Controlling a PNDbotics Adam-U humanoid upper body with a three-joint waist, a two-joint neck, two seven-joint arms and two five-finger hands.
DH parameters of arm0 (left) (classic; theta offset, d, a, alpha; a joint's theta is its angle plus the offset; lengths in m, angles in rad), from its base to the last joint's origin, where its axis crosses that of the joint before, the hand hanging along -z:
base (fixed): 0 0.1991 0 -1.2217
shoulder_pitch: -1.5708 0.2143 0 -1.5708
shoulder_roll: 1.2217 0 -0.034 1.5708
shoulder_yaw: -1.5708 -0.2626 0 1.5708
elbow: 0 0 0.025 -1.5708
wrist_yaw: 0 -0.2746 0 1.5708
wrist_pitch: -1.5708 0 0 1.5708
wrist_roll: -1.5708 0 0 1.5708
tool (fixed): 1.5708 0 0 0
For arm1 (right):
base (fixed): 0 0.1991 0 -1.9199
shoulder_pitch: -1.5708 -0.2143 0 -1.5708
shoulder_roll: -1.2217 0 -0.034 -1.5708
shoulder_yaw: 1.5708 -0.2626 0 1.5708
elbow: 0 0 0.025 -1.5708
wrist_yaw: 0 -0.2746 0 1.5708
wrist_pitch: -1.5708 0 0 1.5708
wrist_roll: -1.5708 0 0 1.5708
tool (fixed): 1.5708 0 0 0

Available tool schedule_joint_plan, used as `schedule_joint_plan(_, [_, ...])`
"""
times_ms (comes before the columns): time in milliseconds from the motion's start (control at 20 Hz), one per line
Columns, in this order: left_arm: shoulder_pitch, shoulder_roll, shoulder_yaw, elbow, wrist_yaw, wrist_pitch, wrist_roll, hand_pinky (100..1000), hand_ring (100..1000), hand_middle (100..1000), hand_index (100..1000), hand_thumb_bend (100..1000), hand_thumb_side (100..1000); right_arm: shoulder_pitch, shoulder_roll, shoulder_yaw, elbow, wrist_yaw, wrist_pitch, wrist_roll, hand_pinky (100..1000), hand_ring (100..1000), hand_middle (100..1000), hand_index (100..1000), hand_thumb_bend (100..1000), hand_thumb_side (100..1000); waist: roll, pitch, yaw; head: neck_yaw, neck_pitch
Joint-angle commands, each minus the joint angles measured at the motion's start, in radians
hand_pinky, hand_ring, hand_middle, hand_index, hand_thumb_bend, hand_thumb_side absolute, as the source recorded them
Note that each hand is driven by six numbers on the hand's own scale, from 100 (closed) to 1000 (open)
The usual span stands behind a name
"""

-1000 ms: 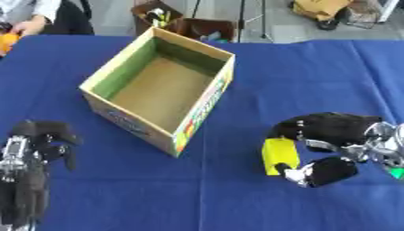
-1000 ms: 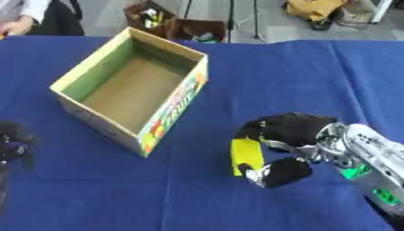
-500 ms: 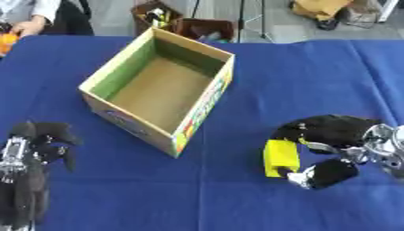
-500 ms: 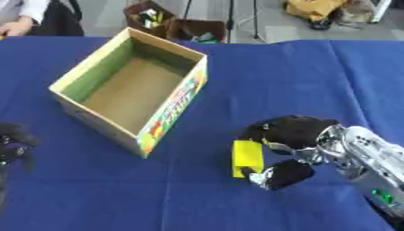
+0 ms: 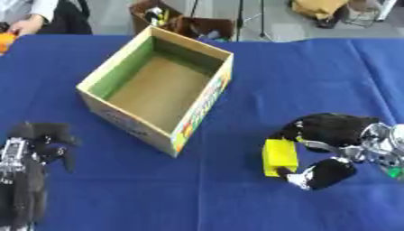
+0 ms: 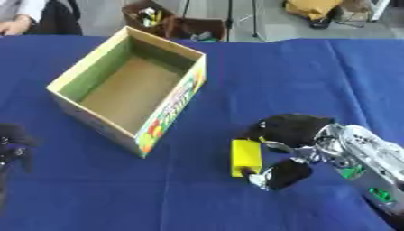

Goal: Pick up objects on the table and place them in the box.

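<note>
Taking the open cardboard box [image 5: 158, 90] as the landmark, the left hand [image 5: 35, 149] hovers to the left of it above the blue desk [image 5: 315, 67], well apart from the box's near corner, with its dark fingers relaxed and pointing roughly level and nothing in them. The box itself stands askew on the desk, one corner turned toward the robot, its printed side facing right, and its brown floor appears bare. To the right of the box's near corner, and a little nearer the robot, lies the yellow block [image 6: 245, 157], flat on the cloth with its long axis running roughly away from the robot. The right hand [image 6: 288, 146] is right at it, on the side away from the box: dark fingers arch over the block's far end while the thumb curls in at its near end, so the hand seems to be pinching the block along its length. The block looks as if it still sits on the desk, though whether it is lifted clear cannot be told. The right hand is plainly the nearer one; the box lies up and to the left of it, so the carry should go leftward and away, rising over the printed wall.
</note>
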Motion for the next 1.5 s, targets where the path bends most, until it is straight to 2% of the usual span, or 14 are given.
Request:
schedule_joint_plan(50, [-0.004, 0.005, -0.005, -0.018, -0.004, -0.002, -0.005, 220, 499, 444, 592, 100, 955, -0.014, -0.018, -0.008, -0.035, -0.043, 0.013, -0.04, 842, 826, 612, 772, 100, 758, 0.0, -0.017, -0.002, -0.002, -0.01])
schedule_joint_plan(150, [-0.004, 0.004, -0.005, -0.017, -0.005, -0.002, -0.006, 220, 499, 444, 592, 100, 955, -0.015, -0.019, -0.01, -0.046, -0.063, 0.03, -0.072, 827, 800, 564, 713, 100, 711, 0.0, -0.016, -0.002, -0.001, -0.01])
schedule_joint_plan(450, [-0.004, 0.004, -0.005, -0.015, -0.007, -0.002, -0.008, 221, 499, 445, 592, 100, 957, -0.016, -0.022, -0.009, -0.052, -0.093, 0.071, -0.128, 813, 774, 511, 638, 100, 675, -0.001, -0.016, -0.002, -0.003, -0.01])
schedule_joint_plan(650, [-0.003, 0.004, -0.006, -0.014, -0.008, -0.002, -0.009, 222, 499, 445, 592, 100, 958, -0.023, -0.023, -0.013, -0.056, -0.11, 0.092, -0.151, 798, 747, 464, 576, 100, 558, -0.002, -0.016, -0.003, -0.004, -0.009])
schedule_joint_plan(750, [-0.003, 0.004, -0.006, -0.013, -0.009, -0.001, -0.01, 222, 500, 445, 592, 100, 958, -0.025, -0.024, -0.016, -0.059, -0.116, 0.104, -0.163, 795, 741, 453, 564, 100, 548, -0.002, -0.016, -0.003, -0.004, -0.009])
schedule_joint_plan(950, [-0.002, 0.004, -0.006, -0.011, -0.011, 0.0, -0.011, 222, 500, 445, 591, 100, 959, -0.038, -0.024, -0.026, -0.068, -0.125, 0.132, -0.193, 775, 705, 398, 507, 100, 440, -0.003, -0.017, -0.004, -0.004, -0.01])
schedule_joint_plan(1150, [-0.002, 0.005, -0.006, -0.01, -0.011, 0.002, -0.011, 222, 500, 445, 592, 100, 957, -0.07, -0.028, -0.041, -0.087, -0.129, 0.159, -0.222, 762, 686, 369, 478, 100, 319, -0.005, -0.021, -0.002, -0.004, -0.013])
schedule_joint_plan(1250, [-0.001, 0.006, -0.006, -0.01, -0.01, 0.002, -0.011, 223, 500, 445, 592, 100, 957, -0.097, -0.029, -0.049, -0.098, -0.128, 0.171, -0.232, 761, 686, 368, 477, 100, 287, -0.006, -0.023, -0.001, -0.005, -0.013])
schedule_joint_plan(1300, [0.0, 0.006, -0.006, -0.01, -0.01, 0.003, -0.011, 223, 500, 446, 592, 100, 957, -0.109, -0.029, -0.054, -0.103, -0.127, 0.176, -0.235, 757, 682, 363, 472, 100, 234, -0.006, -0.025, 0.0, -0.006, -0.012])
schedule_joint_plan(1500, [0.002, 0.008, -0.007, -0.01, -0.009, 0.004, -0.011, 223, 500, 446, 592, 100, 957, -0.188, -0.01, -0.086, -0.113, -0.115, 0.198, -0.255, 754, 681, 358, 467, 100, 214, -0.009, -0.032, 0.008, -0.01, -0.007])
